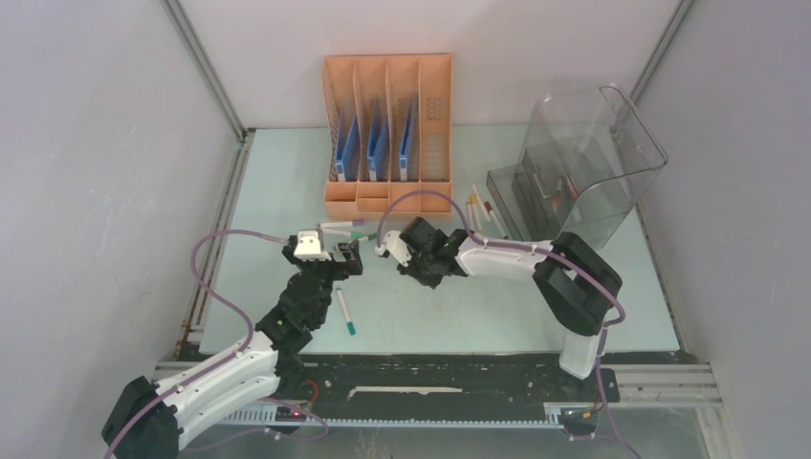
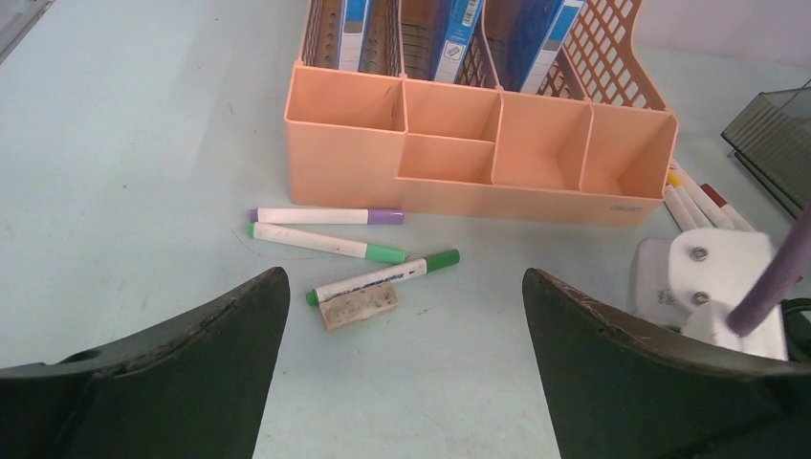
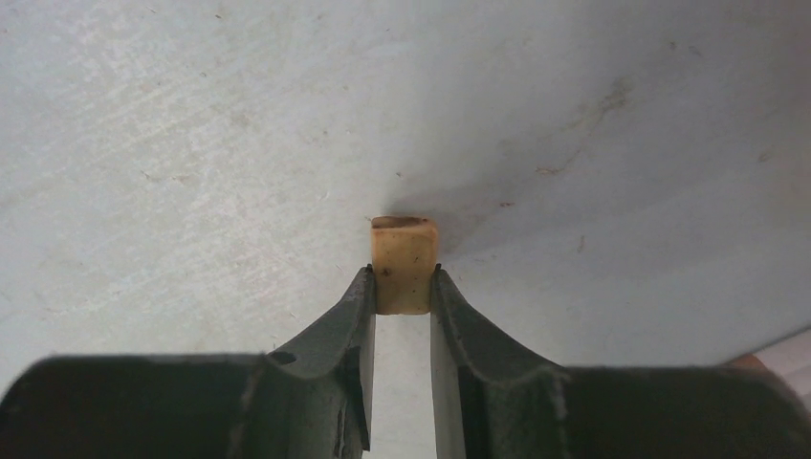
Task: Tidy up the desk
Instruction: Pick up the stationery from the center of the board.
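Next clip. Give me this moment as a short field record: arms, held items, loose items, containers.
left gripper: open, empty, above pale mint-green desk
right gripper: fingers shut on small tan rectangular block
before rack: purple-capped white marker, green-capped white marker, green-capped printed marker, worn tan eraser
near left arm: lone green-capped marker
containers: orange four-slot file rack holding blue folders; clear smoky plastic bin, right rear

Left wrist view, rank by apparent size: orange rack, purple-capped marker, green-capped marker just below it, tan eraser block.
1. orange rack
2. purple-capped marker and green-capped marker: look alike, unranked
3. tan eraser block, smallest though nearest the camera
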{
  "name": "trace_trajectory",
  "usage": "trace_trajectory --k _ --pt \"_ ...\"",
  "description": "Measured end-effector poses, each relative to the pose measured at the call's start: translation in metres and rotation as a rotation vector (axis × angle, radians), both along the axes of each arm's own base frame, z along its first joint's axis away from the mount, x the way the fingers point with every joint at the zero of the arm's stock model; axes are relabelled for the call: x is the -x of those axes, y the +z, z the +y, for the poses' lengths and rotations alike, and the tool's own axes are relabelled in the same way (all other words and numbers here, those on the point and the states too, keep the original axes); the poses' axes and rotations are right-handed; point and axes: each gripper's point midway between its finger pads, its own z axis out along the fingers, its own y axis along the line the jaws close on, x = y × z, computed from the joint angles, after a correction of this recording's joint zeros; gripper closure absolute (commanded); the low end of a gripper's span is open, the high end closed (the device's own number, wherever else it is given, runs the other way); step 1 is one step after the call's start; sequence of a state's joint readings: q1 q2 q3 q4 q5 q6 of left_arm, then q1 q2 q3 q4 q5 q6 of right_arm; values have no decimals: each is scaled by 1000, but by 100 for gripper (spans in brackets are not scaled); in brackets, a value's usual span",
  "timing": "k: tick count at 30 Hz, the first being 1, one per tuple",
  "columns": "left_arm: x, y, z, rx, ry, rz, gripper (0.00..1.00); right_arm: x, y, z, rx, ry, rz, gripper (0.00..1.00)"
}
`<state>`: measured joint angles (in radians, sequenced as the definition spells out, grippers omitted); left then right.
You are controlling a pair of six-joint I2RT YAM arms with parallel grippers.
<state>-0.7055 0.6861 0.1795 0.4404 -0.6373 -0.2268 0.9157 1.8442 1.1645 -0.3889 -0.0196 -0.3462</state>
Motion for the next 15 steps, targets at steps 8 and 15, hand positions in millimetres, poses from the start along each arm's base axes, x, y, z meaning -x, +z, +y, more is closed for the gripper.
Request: trace_trajectory --k 8,15 --pt "0 0 0 0 0 0 0 -14 36 -8 -45 -7 -70 99" --pt "0 0 0 0 0 0 0 -41 72 -38 -81 -92 -132 99"
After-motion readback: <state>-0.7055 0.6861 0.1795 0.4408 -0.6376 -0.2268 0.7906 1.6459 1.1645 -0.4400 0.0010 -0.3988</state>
